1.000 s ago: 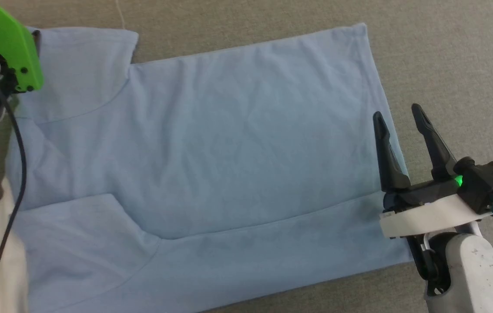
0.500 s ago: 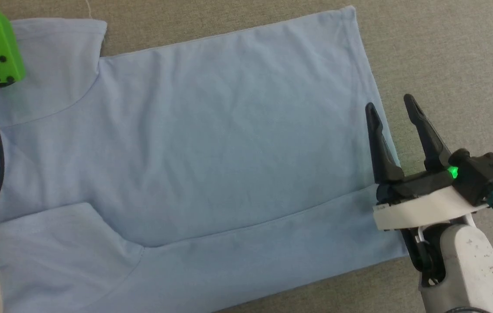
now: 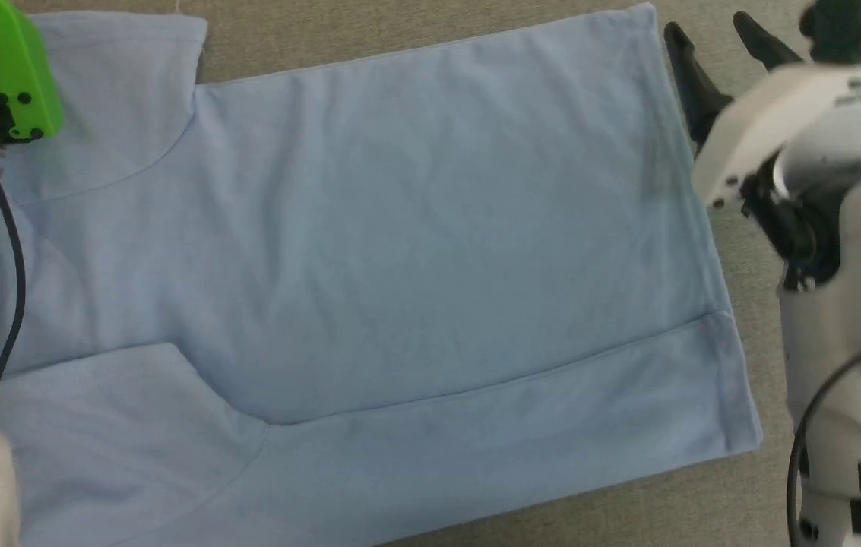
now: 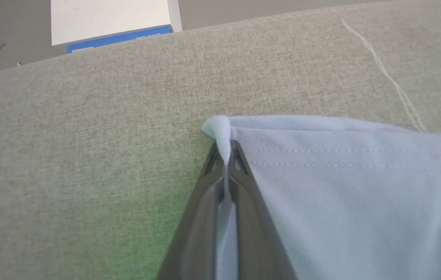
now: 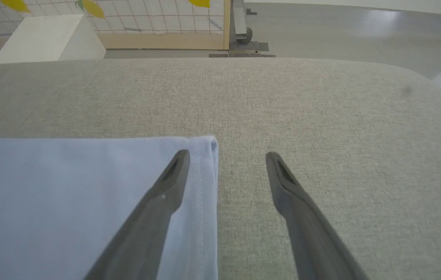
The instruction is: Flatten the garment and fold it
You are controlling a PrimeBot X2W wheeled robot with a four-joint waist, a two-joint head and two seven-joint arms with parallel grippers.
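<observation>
Currently one garment (image 3: 415,251) lies spread on the counter (image 3: 400,19), light blue, hem toward my right and both sleeves toward my left. One long edge, the one nearest me, is folded over the body as a single band; the sleeve on that side lies folded in with it.

Left end effector (image 4: 225,149): clenched on the garment. Its two fingers are pressed together on the corner of the far sleeve, and a small tuft of cloth stands out past the tips. In the head view one green bracket (image 3: 8,68) on that arm sits over this sleeve.

Right end effector (image 5: 228,154): released, two fingers spread wide at the far hem corner. One finger is over the cloth, just inside the double line of hem stitching; the other is over bare counter beside it. Whether either tip touches down, I cannot tell.

Other items — one loose pale thread (image 4: 391,81) on the counter beyond the sleeve, and one white box (image 4: 111,19) with a blue edge past the counter's far side.
</observation>
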